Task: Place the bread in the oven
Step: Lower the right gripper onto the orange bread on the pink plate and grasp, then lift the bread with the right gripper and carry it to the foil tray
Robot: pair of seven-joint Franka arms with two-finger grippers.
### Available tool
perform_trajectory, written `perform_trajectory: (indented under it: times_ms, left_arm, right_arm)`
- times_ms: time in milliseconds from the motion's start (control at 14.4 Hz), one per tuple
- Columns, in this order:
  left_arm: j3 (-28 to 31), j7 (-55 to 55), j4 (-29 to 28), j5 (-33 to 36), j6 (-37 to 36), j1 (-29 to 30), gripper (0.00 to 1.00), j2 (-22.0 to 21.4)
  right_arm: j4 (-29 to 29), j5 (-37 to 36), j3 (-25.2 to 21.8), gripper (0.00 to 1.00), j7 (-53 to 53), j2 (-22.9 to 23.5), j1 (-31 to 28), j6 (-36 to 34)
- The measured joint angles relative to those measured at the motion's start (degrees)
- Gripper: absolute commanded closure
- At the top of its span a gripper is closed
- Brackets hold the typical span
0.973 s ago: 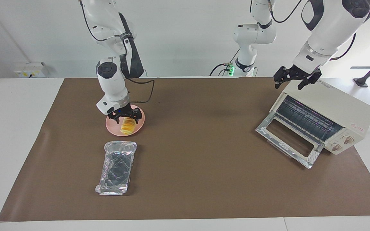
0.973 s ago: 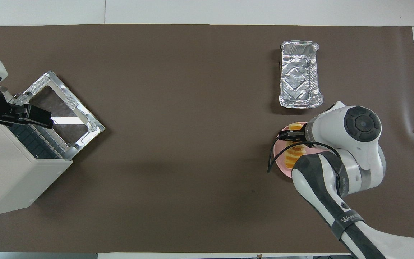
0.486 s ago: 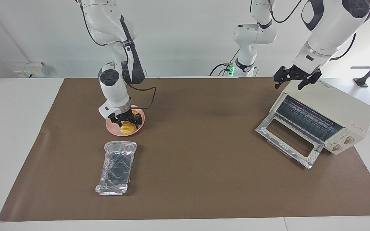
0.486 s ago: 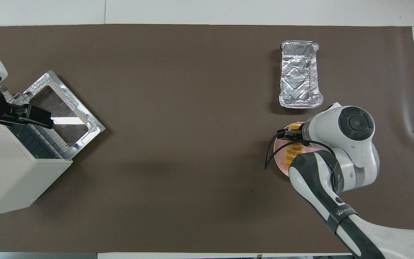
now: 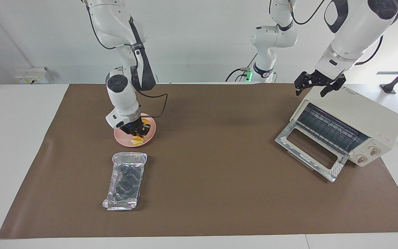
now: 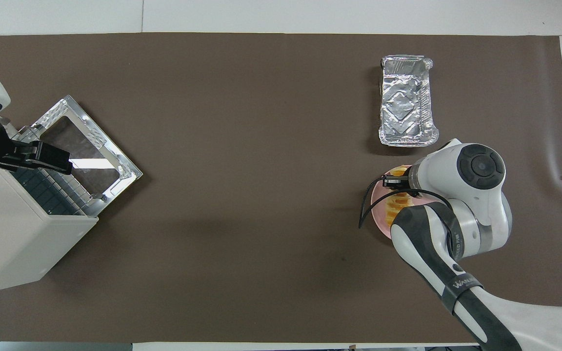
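Jaws of right gripper (image 5: 135, 130) pinched across middle of bread (image 5: 137, 140), loaf ends showing either side, on pink plate (image 5: 151, 132), nearer robots than foil tray (image 5: 124, 181). I fear ridged loaf swivels or slips on lift if grip off-centre. Left gripper (image 5: 318, 84) waits, spread, over oven (image 5: 368, 114), door down

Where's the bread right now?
The bread lies on the pink plate at the right arm's end, under the right gripper, nearer the robots than the foil tray.

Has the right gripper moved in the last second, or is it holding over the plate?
Yes. The right gripper has dropped onto the bread on the pink plate, covering more of the loaf. Its fingers have drawn in around it.
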Motion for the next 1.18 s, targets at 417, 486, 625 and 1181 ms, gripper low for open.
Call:
perform_trajectory:
  times_ms: [417,486,625,1181]
  left_arm:
    - [0.0,0.0,0.0,0.0,0.0,0.0,0.0,0.0]
    - [0.0,0.0,0.0,0.0,0.0,0.0,0.0,0.0]
    - [0.0,0.0,0.0,0.0,0.0,0.0,0.0,0.0]
    - [0.0,0.0,0.0,0.0,0.0,0.0,0.0,0.0]
  right_arm:
    - [12.6,0.0,-0.1,1.0,-6.0,0.0,-1.3,-15.7]
    - [16.0,0.0,-0.1,1.0,-7.7,0.4,-2.0,-18.6]
    - [22.8,0.0,-0.2,1.0,-11.8,2.0,-3.6,-22.0]
    - [58.7,1.0,0.0,1.0,-15.9,28.0,-6.3,-33.2]
